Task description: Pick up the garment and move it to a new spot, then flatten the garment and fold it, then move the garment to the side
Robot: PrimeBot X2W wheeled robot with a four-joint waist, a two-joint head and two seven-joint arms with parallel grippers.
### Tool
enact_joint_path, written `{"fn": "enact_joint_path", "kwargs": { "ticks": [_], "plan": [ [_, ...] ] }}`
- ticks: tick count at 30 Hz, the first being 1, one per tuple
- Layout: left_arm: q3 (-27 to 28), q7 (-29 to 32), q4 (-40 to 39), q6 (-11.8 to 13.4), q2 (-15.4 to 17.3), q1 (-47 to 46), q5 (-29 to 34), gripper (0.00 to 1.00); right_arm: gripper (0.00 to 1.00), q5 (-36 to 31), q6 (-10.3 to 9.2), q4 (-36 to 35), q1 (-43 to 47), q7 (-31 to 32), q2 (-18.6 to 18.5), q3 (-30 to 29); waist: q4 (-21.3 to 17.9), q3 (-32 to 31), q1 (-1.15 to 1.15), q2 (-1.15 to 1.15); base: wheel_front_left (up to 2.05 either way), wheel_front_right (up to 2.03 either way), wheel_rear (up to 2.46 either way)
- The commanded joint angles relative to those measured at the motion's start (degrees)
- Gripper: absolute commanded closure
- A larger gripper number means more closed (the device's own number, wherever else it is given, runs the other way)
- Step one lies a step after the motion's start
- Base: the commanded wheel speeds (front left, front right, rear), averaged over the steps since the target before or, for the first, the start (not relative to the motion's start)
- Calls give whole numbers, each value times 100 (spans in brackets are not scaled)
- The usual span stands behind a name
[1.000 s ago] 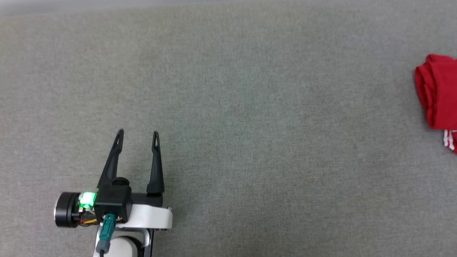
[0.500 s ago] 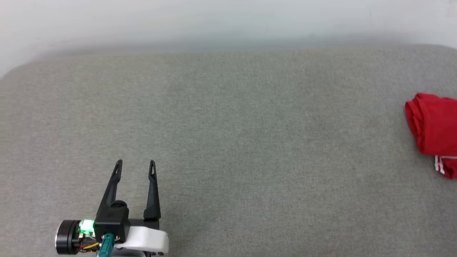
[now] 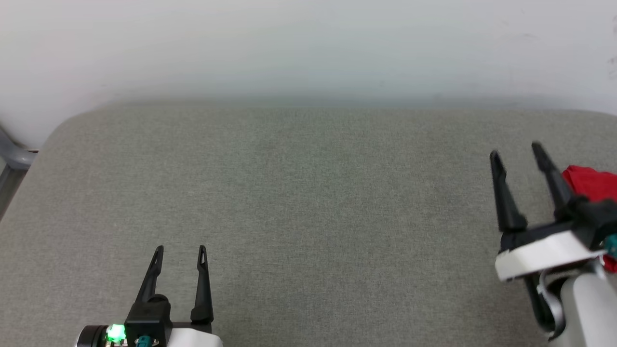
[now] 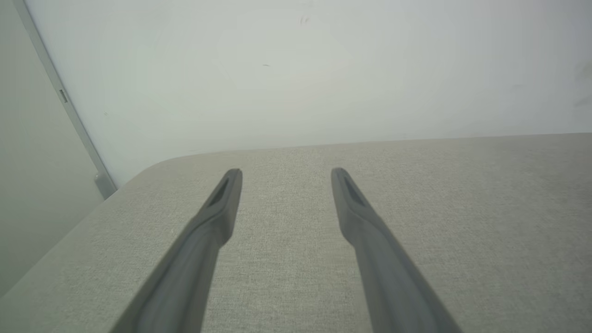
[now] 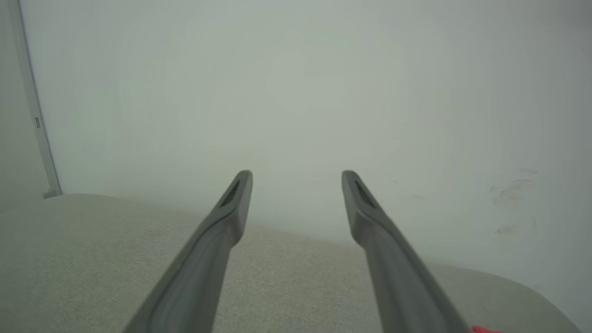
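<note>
The garment (image 3: pixel 590 183) is a red bundle at the far right edge of the grey cushioned surface (image 3: pixel 308 193), mostly hidden behind my right arm. A sliver of the red garment (image 5: pixel 483 329) peeks in at the bottom of the right wrist view. My right gripper (image 3: pixel 516 152) hovers open just left of the garment, nothing between its fingers. At the lower left, my left gripper (image 3: pixel 180 250) stands open and empty above the surface. Both wrist views show spread fingers (image 4: pixel 222 203) with nothing between them.
A pale wall (image 3: pixel 308 48) runs behind the surface's far edge. A grey metal frame (image 3: pixel 12 161) stands off the surface's rounded left corner. Bare grey fabric stretches between the two grippers.
The head camera has tilted up, so the wall and far edge now show. My right arm has come into view at the right, in front of the garment.
</note>
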Motion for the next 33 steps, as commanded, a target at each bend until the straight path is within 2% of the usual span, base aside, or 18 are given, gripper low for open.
{"fn": "enact_joint_path", "kwargs": {
  "ticks": [1, 7, 15, 22, 33],
  "plan": [
    [45, -13, 21, -19, -29, 72, -21, 0, 0, 49, -7, -34, 277, -35, 129, -15, 42, -86, 1, 0, 0, 0, 0],
    [103, -13, 56, -62, -57, 191, -76, 0, 0, 147, -7, 71, 892, -50, 419, -168, 29, -241, 1, 0, 0, 0, 0],
    [178, -13, 63, -143, -86, 325, -107, 0, 0, 104, -6, -287, 1617, -50, 679, -387, -46, -388, 1, 0, 0, 0, 0],
    [213, -13, 78, -245, -94, 400, -108, 0, 0, -38, -6, -646, 2149, -47, 786, -393, -93, -481, 1, 0, 0, 0, 0],
    [235, -13, 120, -329, -121, 460, -81, 0, 0, -127, -6, -785, 2511, -48, 839, -382, -141, -541, 1, 0, 0, 0, 0]
  ]
}}
